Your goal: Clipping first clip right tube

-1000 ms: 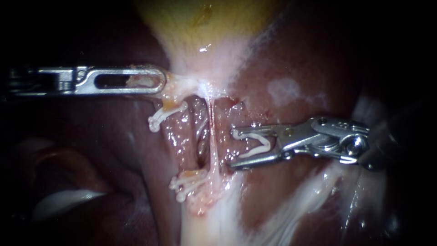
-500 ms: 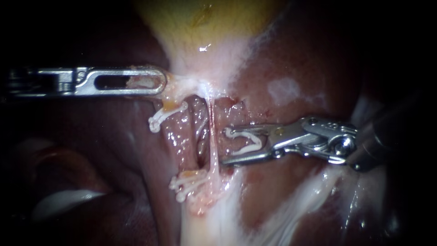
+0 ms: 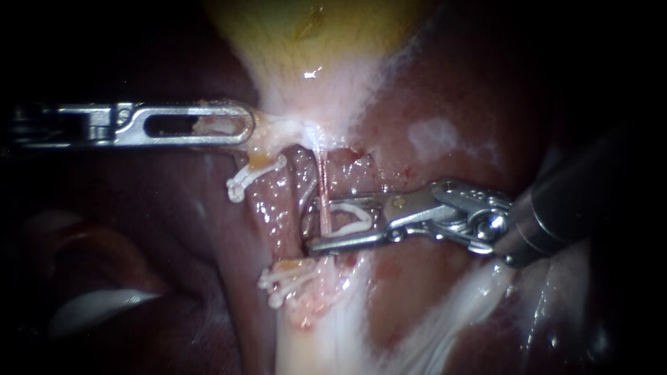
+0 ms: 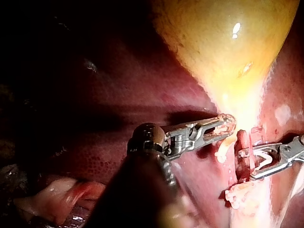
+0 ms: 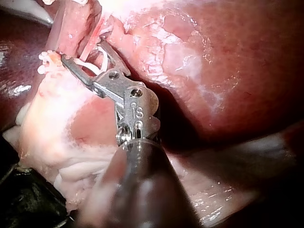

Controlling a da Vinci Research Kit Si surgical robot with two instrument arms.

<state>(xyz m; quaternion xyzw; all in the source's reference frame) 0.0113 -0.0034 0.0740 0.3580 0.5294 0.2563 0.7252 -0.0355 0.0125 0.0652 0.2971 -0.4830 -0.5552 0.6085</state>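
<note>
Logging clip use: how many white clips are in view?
3: an upper clip and a lower clip, perhaps doubled, on the left tube; a third clip in the right instrument's jaws, astride the right tube.

Black, apparently unlit surroundings point(image 3: 48, 326)

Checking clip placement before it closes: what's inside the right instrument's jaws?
An open white clip, with the thin red tube crossing near its tips. What lies behind the lower jaw is covered.
</note>
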